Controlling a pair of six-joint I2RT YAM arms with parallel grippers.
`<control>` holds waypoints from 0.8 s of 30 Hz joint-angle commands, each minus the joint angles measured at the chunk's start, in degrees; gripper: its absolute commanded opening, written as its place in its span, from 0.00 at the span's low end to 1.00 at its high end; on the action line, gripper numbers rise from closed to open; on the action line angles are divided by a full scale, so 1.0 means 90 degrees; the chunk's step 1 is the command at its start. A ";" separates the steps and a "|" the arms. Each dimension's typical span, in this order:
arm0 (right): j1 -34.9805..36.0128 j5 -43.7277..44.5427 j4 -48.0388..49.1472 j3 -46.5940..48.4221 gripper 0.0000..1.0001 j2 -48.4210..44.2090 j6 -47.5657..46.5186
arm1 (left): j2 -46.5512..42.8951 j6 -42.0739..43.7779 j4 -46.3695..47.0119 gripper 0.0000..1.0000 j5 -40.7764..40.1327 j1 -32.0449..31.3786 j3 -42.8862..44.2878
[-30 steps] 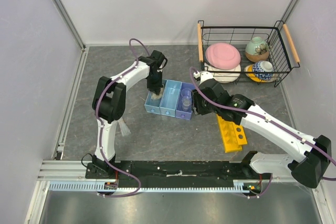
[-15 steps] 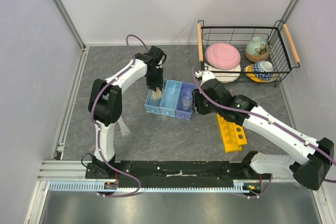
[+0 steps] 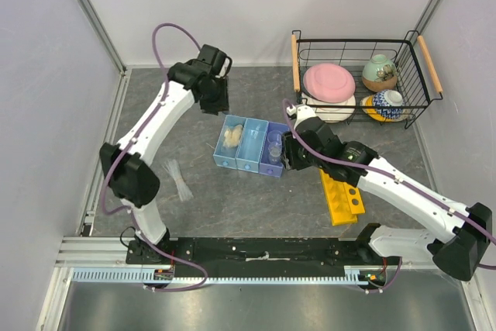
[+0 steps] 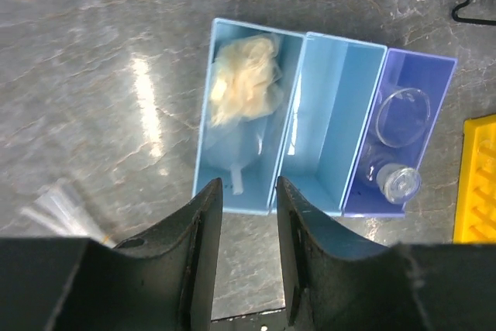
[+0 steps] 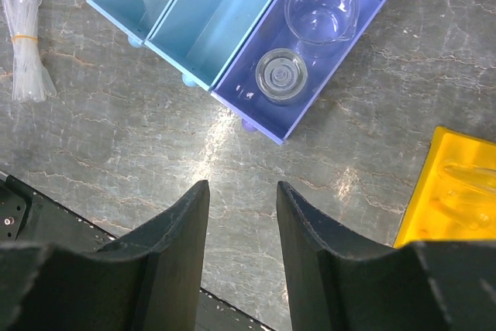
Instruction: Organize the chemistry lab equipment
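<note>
Cream lump (image 4: 244,83) now lies loose in the end compartment of the blue three-compartment tray (image 4: 329,122), ahead of and below my left gripper (image 4: 248,191). A second ago that gripper was down in that compartment with its fingers pinched together. Since then it has let go, risen and swung away from the tray. The wrist view shows its fingers parted with nothing between them. A clear piece lies in the same compartment, nearer the fingertips, and I cannot make out what it is. I read this as the lump delivered and the left arm free for the next item.

My right gripper (image 5: 242,191) has barely moved. It hovers over bare table just short of the tray's purple end, fingers apart and empty. Ahead of it, the small clear beaker (image 5: 320,5) and a round clear piece, probably a small jar, sit in that purple compartment. The middle compartment holds nothing. The banded bundle of dropper pipettes (image 5: 27,60) lies on the table well off to that gripper's left, apart from the yellow rack (image 5: 457,184) at its right, so I judge the pipettes are what remains.
</note>
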 commanded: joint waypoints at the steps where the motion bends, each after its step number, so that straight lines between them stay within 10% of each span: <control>1: 0.0075 -0.0118 0.0425 -0.0066 0.48 0.0157 -0.0001 | -0.1073 -0.0167 -0.0637 0.41 -0.0630 0.0032 -0.0529; 24: 0.0553 -0.0411 0.0738 -0.0427 0.52 -0.0116 -0.0069 | -0.4111 -0.2921 0.0182 0.54 -0.1227 0.0733 -0.5803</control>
